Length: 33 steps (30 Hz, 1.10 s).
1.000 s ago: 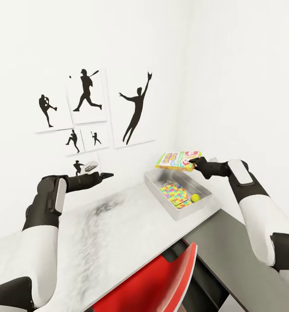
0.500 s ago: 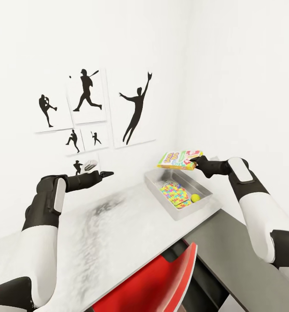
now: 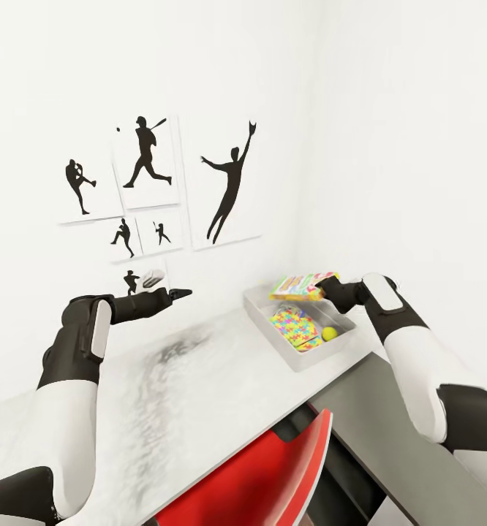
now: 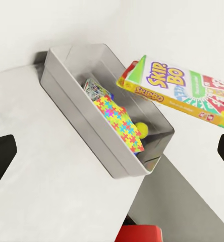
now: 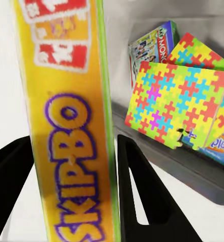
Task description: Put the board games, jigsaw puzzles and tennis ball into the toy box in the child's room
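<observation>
Between the right fingers (image 5: pixel 142 201), Skip-Bo box (image 5: pixel 74 121) above toy box (image 3: pixel 269 321).

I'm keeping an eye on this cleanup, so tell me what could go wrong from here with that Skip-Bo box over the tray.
1. The right gripper pinches the Skip-Bo box at one end, so the long free end could swing or slip.
2. The box hangs over the toy box's far rim; released there, it might catch the rim and fall outside.
3. Puzzles and a tennis ball already lie inside, so it may land tilted.
</observation>
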Motion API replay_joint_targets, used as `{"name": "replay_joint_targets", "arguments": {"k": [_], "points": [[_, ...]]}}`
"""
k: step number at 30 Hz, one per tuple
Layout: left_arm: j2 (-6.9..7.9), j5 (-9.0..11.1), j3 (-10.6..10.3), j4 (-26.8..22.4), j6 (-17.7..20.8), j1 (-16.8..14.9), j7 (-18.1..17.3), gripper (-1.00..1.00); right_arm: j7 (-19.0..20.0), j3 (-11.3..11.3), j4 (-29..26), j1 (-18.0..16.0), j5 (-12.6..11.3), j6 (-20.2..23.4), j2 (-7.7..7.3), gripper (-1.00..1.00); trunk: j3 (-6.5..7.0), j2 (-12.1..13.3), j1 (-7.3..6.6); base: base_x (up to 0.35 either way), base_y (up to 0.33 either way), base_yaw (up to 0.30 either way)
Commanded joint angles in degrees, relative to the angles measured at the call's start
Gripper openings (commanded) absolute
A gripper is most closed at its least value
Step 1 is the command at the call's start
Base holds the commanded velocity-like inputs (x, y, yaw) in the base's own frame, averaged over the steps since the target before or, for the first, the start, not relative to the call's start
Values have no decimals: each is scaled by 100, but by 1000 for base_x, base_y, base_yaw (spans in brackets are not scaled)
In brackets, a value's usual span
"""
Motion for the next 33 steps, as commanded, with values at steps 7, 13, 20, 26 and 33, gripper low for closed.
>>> {"name": "replay_joint_targets", "arguments": {"k": [7,13,20,26,33], "points": [[-9,32,2,7,40,-7,15,100,-102,-115,174,-15,-84,-59,138,-100,-13,-15,4,0,0,0],[-5,35,7,8,39,-7,13,100,-101,-148,294,-7,-89,-344,214,-100,-13,-15,4,0,0,0],[19,41,23,8,39,-7,8,100,297,-425,322,71,-273,-415,222,-100,-13,-15,4,0,0,0],[29,41,24,8,42,-7,8,100,1122,-605,68,166,-301,-458,220,-100,-13,-15,4,0,0,0],[30,41,27,8,42,-7,8,100,297,-639,40,90,-323,-315,137,-100,-13,-15,4,0,0,0]]}}
